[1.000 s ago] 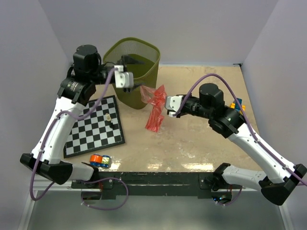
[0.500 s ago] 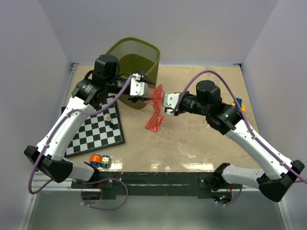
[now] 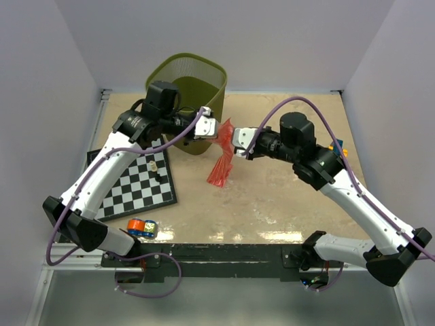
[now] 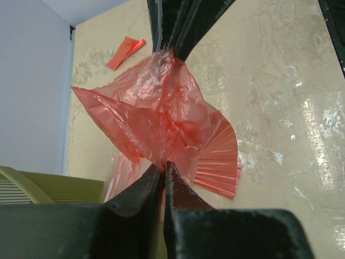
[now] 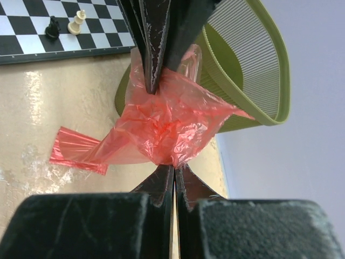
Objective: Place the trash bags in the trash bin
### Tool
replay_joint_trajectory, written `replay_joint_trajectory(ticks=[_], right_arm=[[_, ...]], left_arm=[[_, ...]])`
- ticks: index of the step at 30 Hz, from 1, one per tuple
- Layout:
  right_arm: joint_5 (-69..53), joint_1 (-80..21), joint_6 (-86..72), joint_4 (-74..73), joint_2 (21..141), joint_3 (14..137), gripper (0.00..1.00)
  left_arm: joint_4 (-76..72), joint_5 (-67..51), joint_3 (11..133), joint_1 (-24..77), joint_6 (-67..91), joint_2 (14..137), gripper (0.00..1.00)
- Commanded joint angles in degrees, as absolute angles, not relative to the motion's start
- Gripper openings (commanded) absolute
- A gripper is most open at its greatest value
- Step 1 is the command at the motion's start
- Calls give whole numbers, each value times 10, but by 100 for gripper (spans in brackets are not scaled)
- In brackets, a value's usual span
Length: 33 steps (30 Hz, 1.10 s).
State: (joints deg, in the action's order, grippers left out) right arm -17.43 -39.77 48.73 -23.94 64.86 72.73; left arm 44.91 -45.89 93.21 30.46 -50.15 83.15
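Observation:
A crinkly red trash bag (image 3: 221, 157) hangs between both grippers, just right of the olive mesh trash bin (image 3: 168, 70). My left gripper (image 3: 217, 131) is shut on the bag's left edge, and its closed tips (image 4: 163, 167) pinch the film (image 4: 161, 116). From the opposite side my right gripper (image 3: 232, 145) is also shut on the bag, with its tips (image 5: 174, 167) closed on the film (image 5: 164, 121). The bag's pleated tail (image 3: 217, 176) reaches the table. A second, small flat red bag strip (image 4: 125, 51) lies on the table farther off.
A chessboard (image 3: 132, 182) with a black piece (image 5: 52, 27) and a white piece (image 5: 78, 22) lies at the left. Small toy blocks (image 3: 141, 227) sit near the front edge. More blocks (image 3: 335, 147) show behind the right arm. Walls enclose the table.
My left gripper swung from over the bin down to the bag and shut on it. The right gripper, holding the bag, stayed nearly in place.

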Motion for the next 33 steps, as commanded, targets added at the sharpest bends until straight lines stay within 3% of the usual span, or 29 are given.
replay_joint_trajectory(ticks=[1,10,33], right_arm=[[-161,-382,477,-220,637,733,0],[-206,-264,567,-274,634,732,0],[-147,-246,609,-263,600,686,0]], left_arm=[[463,-433,933,303,-544,812,2],[444,-440,874,245,-639,747,0],[440,-413,880,205,-802,735,0]])
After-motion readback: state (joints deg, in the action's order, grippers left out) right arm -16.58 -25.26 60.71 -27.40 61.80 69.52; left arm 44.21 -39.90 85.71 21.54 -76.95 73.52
